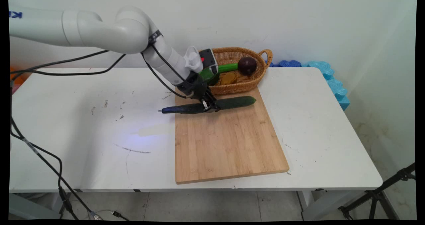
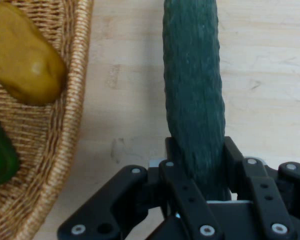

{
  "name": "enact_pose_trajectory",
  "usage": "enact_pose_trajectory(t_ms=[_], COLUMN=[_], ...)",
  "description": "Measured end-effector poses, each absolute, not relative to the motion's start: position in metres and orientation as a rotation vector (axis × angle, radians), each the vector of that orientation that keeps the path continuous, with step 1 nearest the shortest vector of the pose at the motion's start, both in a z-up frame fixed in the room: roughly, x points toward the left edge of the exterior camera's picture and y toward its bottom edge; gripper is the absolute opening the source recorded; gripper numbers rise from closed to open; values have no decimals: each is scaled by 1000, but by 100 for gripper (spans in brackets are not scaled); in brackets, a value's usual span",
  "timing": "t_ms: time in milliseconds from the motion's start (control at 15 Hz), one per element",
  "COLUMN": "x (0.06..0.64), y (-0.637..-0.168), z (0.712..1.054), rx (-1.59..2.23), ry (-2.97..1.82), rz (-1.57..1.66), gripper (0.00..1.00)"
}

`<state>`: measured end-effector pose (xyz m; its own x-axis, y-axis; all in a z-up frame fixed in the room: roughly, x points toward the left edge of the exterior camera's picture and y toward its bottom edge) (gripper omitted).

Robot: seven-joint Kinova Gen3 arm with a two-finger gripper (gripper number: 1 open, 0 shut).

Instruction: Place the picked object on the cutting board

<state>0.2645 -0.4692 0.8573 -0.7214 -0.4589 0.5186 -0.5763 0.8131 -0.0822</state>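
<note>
A long dark green cucumber [image 1: 232, 103] lies across the far end of the wooden cutting board [image 1: 229, 142], its left end sticking out over the white table. My gripper [image 1: 209, 104] is down at its middle and shut on it. In the hand view the cucumber [image 2: 194, 95] runs up from between the black fingers [image 2: 174, 152], which press its sides just above the board [image 2: 270, 75]. Close beside it is the wicker basket [image 2: 65, 130].
The wicker basket [image 1: 255, 78] stands just behind the board, holding a green pepper [image 1: 209, 76], a small cucumber [image 1: 228, 67], a dark purple round fruit [image 1: 247, 65] and a yellow-brown potato [image 2: 25, 55]. Blue foam [image 1: 332, 80] lies at the table's far right. Black cables [image 1: 36, 152] hang at left.
</note>
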Motion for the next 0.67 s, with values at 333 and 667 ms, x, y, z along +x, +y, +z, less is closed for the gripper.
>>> enact_pose_trajectory(t_ms=[333, 667], x=[256, 250], y=[-474, -477], z=[846, 848], rx=[745, 716], ry=[-2523, -2506], rz=[317, 326], gripper=[0, 100])
